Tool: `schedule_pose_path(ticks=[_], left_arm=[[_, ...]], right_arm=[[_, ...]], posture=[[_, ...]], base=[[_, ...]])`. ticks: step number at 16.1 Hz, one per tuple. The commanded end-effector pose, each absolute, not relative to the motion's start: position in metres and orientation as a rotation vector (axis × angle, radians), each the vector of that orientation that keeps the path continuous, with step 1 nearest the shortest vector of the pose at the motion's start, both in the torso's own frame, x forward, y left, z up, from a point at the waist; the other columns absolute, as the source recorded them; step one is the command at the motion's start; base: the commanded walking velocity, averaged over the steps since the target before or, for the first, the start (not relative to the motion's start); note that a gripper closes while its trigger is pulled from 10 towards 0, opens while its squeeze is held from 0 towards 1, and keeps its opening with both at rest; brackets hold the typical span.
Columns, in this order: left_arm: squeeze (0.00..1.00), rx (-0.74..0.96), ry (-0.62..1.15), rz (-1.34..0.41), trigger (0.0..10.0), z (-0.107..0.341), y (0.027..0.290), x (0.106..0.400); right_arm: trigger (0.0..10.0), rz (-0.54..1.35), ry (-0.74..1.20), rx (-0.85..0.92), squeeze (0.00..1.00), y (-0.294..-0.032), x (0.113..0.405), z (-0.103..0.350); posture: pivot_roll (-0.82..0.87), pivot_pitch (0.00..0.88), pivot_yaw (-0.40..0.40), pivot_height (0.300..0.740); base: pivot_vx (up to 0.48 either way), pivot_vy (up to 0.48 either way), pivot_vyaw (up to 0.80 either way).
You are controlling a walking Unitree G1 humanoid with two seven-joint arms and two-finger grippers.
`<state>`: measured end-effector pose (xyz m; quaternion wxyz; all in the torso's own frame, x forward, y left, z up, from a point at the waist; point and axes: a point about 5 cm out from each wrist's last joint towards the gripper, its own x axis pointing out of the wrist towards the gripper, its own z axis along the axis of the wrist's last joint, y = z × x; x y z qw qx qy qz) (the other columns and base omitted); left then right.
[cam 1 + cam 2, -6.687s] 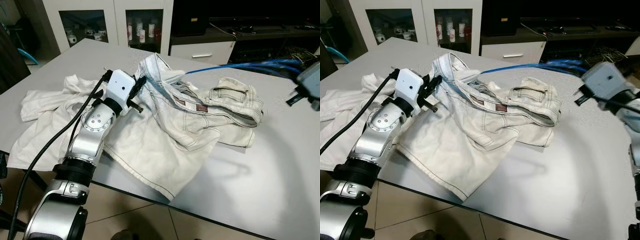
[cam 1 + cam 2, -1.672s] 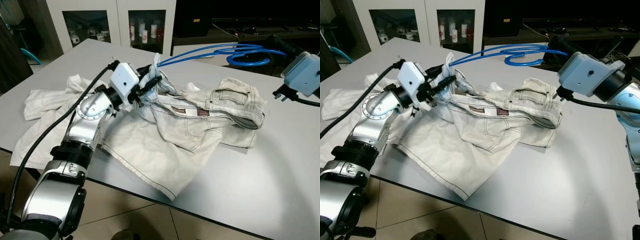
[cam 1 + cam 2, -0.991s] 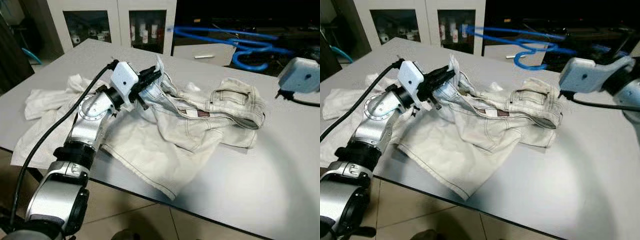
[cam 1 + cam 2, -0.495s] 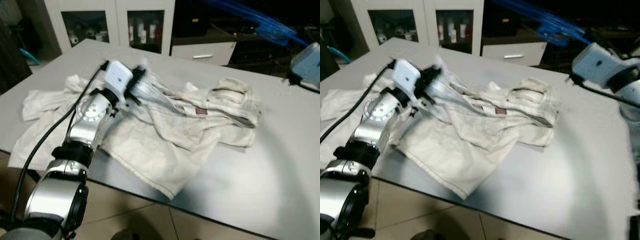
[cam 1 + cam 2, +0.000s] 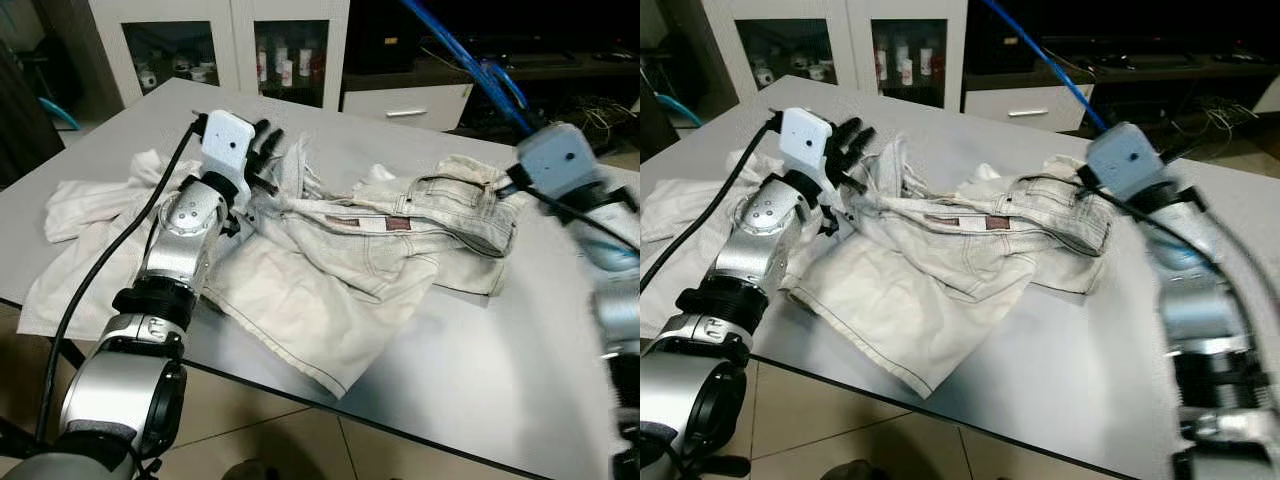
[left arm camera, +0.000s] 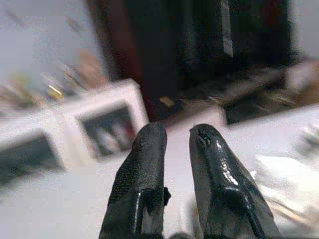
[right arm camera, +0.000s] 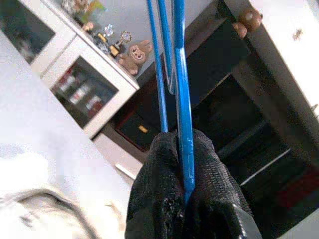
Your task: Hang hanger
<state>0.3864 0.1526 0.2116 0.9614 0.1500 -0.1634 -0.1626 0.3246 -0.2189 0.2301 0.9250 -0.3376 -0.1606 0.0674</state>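
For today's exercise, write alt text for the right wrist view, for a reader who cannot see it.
Two black fingers of the right gripper are shut on a thin blue hanger, whose wires run up and away from the camera. Behind it stand a white cabinet with glass doors and small ornaments on top, beside dark furniture.

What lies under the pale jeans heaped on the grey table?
Under the jeans there is the grey table, and at the robot's left a white cloth reaches beneath them. Anything else beneath the heap is covered.
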Motion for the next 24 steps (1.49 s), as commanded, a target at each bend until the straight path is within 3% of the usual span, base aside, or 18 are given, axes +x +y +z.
schedule_pose_path(ticks=[1, 2, 9, 14, 19, 24], left_arm=[[0.00, 0.292, -0.448, -0.253, 10.0, 0.230, 0.159, 0.383], [0.00, 0.198, -0.451, -0.236, 10.0, 0.233, 0.164, 0.383], [0.00, 0.090, -0.238, -0.364, 10.0, 0.183, 0.162, 0.362], [0.00, 0.045, -0.185, -0.503, 10.0, 0.176, 0.134, 0.342], [0.00, 0.014, -0.170, -0.570, 10.0, 0.166, 0.110, 0.317], [0.00, 0.042, -0.156, -0.606, 10.0, 0.159, 0.106, 0.299]], right_arm=[[10.0, 0.114, -0.309, -0.650, 0.00, -0.221, 0.323, 0.227], [10.0, 0.118, -0.305, -0.628, 0.00, -0.215, 0.323, 0.224], [10.0, 0.119, -0.340, -0.482, 0.00, -0.199, 0.305, 0.210], [10.0, 0.108, -0.384, -0.384, 0.00, -0.169, 0.287, 0.197], [10.0, 0.057, -0.412, -0.362, 0.00, -0.167, 0.267, 0.192], [10.0, 0.040, -0.410, -0.432, 0.00, -0.177, 0.247, 0.186]], posture=[[0.04, 0.000, -0.014, 0.723], [0.04, 0.000, -0.015, 0.723], [0.05, 0.000, -0.022, 0.723], [0.04, 0.000, -0.021, 0.723], [0.03, 0.000, -0.011, 0.723], [0.02, 0.000, -0.008, 0.723]], base=[[0.000, 0.000, 0.00], [0.000, 0.000, 0.00], [0.000, 0.000, 0.00], [0.000, 0.000, 0.00], [0.000, 0.000, 0.00], [0.000, 0.000, 0.00]])
